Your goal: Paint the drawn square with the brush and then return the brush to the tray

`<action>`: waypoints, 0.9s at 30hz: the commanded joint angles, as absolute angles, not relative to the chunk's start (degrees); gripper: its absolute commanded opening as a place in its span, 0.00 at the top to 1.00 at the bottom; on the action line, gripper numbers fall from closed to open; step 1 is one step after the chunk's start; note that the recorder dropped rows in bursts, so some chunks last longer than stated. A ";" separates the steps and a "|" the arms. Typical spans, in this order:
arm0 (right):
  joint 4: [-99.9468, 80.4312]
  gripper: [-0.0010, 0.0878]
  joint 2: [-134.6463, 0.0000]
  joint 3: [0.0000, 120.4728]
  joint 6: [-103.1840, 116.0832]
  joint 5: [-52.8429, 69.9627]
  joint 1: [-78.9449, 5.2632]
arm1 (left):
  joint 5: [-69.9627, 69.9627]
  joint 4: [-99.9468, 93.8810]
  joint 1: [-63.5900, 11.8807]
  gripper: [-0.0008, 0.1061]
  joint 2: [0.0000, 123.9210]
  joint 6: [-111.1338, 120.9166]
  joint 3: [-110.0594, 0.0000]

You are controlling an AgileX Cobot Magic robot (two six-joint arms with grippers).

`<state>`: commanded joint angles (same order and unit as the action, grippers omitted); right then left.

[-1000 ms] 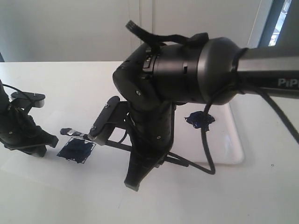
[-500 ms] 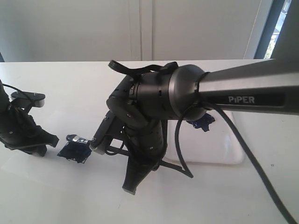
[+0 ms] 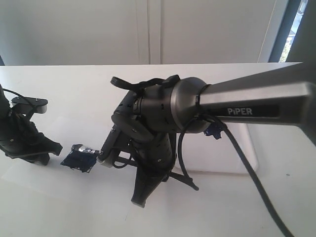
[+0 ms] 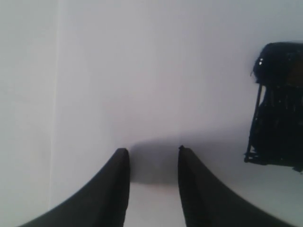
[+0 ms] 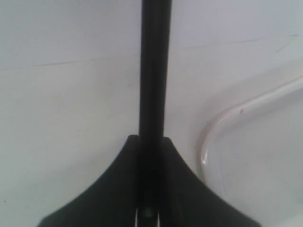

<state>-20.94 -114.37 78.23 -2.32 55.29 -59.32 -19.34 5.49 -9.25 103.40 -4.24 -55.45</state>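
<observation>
The drawn square (image 3: pixel 77 161) lies on the white paper, smeared dark blue; it also shows as a dark patch (image 4: pixel 277 104) in the left wrist view. The brush (image 3: pixel 84 148) rests its silver ferrule and bristles at the square's far edge. Its black handle (image 5: pixel 153 71) runs back through my right gripper (image 3: pixel 140 196) (image 5: pixel 151 142), which is shut on it. The tray (image 3: pixel 242 153) sits behind that arm, its rounded rim (image 5: pixel 208 137) beside the handle. My left gripper (image 3: pixel 46 154) (image 4: pixel 151 150) stands open and empty on the paper just left of the square.
The right arm's bulky wrist and its black cable (image 3: pixel 247 168) hang over the tray and hide most of the dark paint blob (image 3: pixel 214 131). A white wall and a window frame (image 3: pixel 284 29) stand behind the table.
The right arm has swung lower and leftward, covering more of the tray and paint blob. The brush tip slid a little right along the square's far edge. The left arm stayed still.
</observation>
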 joint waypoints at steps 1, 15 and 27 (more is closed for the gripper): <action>-21.19 0.99 -114.37 78.23 -2.08 55.43 -59.32 | -19.34 5.49 -9.25 0.62 103.40 -4.24 -55.45; -20.42 0.99 -112.06 78.23 -2.79 52.61 -59.32 | -19.00 5.49 -9.25 0.62 103.40 -4.24 -55.45; -20.19 0.99 -104.31 78.23 -1.22 61.02 -59.32 | -18.79 5.49 -9.25 0.62 103.40 -4.24 -55.45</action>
<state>-20.19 -104.31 78.23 -1.22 61.02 -59.32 -18.79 5.49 -9.25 103.40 -4.24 -55.45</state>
